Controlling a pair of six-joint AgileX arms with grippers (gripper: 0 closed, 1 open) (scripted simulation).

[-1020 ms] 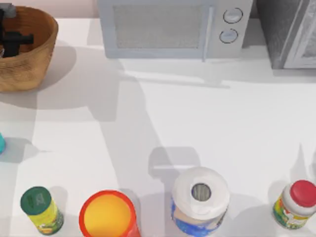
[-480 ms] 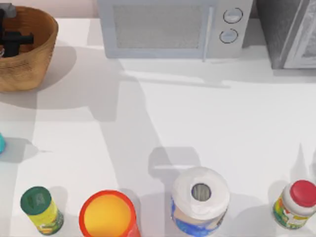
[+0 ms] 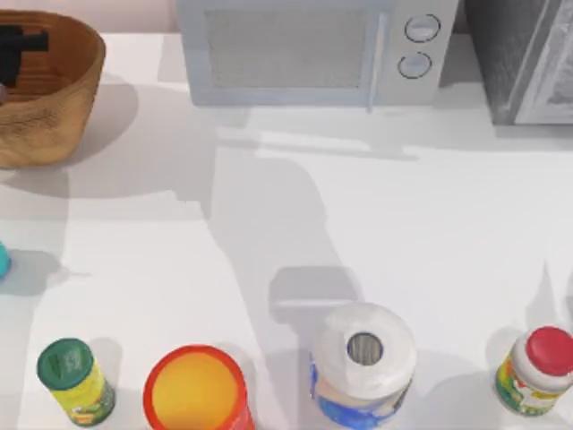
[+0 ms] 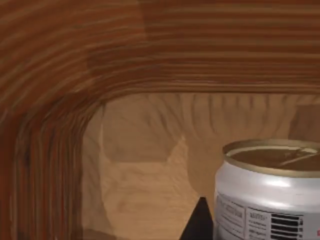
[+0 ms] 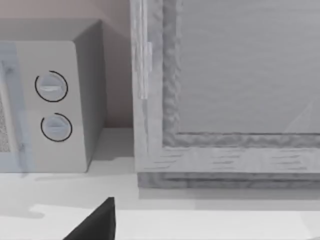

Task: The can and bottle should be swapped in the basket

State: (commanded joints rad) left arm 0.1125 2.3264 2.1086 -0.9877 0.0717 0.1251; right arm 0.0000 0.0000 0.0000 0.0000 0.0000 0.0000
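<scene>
Basket (image 3: 54,107): round brown wicker, far left corner of the table; ribbed inner wall (image 4: 150,55) seen close in the left wrist view.

Can (image 4: 270,190): silver-white body with printed label and barcode, dull gold top with pull tab; stands upright on the basket floor, near the wall.

Bottle (image 3: 3,261): teal sliver at the table's left edge, on the bare tabletop, well apart from the basket, nearer than it.

Left gripper (image 3: 18,49): dark, over the basket's interior at the far left. One dark fingertip (image 4: 199,222) shows just beside the can; whether the jaws are spread or closed cannot be told, and no hold on anything is visible.

Right gripper: a dark fingertip (image 5: 97,225) shows above the tabletop, facing the far right; jaw state cannot be told.

Microwave (image 3: 313,49): grey, two round dials, far centre.

Grey cabinet (image 3: 528,58): far right, beside the microwave.

Near row, left to right: green-lidded jar (image 3: 73,381); red-rimmed orange cup (image 3: 195,391); white-topped tub with blue label (image 3: 363,363); red-capped bottle (image 3: 537,369). All upright, apart from one another.
</scene>
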